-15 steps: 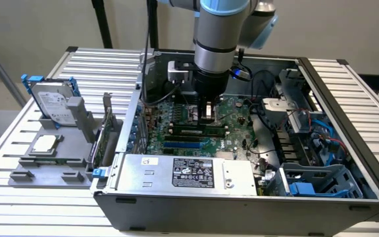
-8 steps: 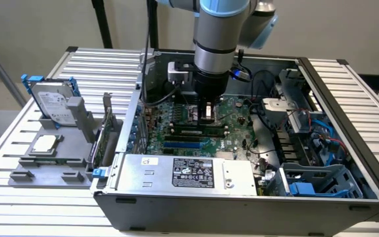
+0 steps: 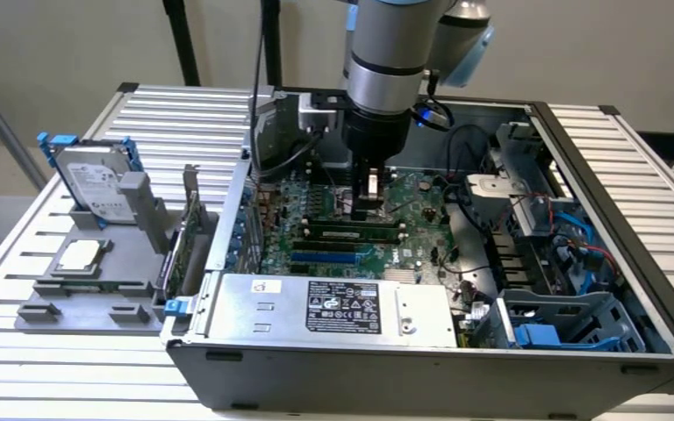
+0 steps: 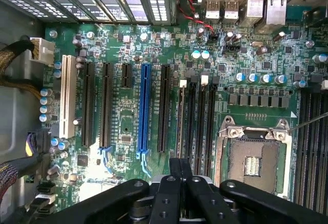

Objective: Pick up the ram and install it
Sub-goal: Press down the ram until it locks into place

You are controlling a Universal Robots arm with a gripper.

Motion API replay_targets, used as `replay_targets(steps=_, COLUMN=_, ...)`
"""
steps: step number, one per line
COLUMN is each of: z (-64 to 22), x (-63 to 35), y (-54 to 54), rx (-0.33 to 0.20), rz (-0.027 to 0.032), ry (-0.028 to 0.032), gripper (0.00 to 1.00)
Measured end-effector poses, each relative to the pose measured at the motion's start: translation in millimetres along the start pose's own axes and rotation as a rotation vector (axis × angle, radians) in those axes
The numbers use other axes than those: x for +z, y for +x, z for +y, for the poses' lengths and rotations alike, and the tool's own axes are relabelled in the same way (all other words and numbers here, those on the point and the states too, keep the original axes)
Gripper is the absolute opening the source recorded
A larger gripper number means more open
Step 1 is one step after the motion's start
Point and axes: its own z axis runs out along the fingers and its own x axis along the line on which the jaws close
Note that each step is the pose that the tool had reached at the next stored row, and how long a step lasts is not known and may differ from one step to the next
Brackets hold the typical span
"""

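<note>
In the exterior view my gripper [image 3: 370,209] reaches straight down into the open computer case [image 3: 618,228], over the memory slots of the green motherboard [image 3: 313,197]. The ram [image 3: 343,230] is a thin green stick lying along one of those slots, just below the fingertips. In the wrist view the ram [image 4: 180,119] stands edge-on in the slot nearest the black expansion slots, with a white latch at its far end. My gripper [image 4: 179,166] is shut with the fingertips pressed together over the ram's near end. I cannot tell whether they touch it.
The empty processor socket [image 4: 252,160] lies beside the memory slots, with more dark slots [image 4: 312,147] past it. A power supply [image 3: 337,307] fills the case front and cables [image 3: 477,175] and drive bays the exterior view's right. Outside stands a grey holder [image 3: 91,289] with hard drive [image 3: 91,180], processor chip [image 3: 80,254] and upright card [image 3: 187,232].
</note>
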Motion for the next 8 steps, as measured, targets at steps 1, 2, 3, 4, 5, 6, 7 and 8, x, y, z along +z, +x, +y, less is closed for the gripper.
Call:
replay_targets(steps=1, z=0.0, x=0.0, y=0.0, rx=0.0, rz=0.0001, ry=0.0, gripper=0.11)
replay_targets(steps=2, z=0.0, x=-0.1, y=0.0, rx=0.0, rz=0.0002, ry=-0.0002, gripper=0.11)
replay_targets(steps=3, z=0.0, x=-0.1, y=0.0, rx=0.0, rz=0.0002, ry=-0.0001, gripper=0.11)
replay_targets(steps=4, z=0.0, x=-0.1, y=0.0, rx=0.0, rz=0.0003, ry=-0.0002, gripper=0.11)
replay_targets(steps=5, z=0.0, x=-0.1, y=0.0, rx=0.0, rz=0.0002, ry=-0.0001, gripper=0.11)
replay_targets(steps=6, z=0.0, x=-0.1, y=0.0, rx=0.0, rz=0.0002, ry=-0.0001, gripper=0.11)
replay_targets(steps=7, z=0.0, x=-0.2, y=0.0, rx=0.0, rz=0.0002, ry=-0.0002, gripper=0.11)
replay_targets(steps=8, z=0.0, x=-0.1, y=0.0, rx=0.0, rz=0.0002, ry=-0.0001, gripper=0.11)
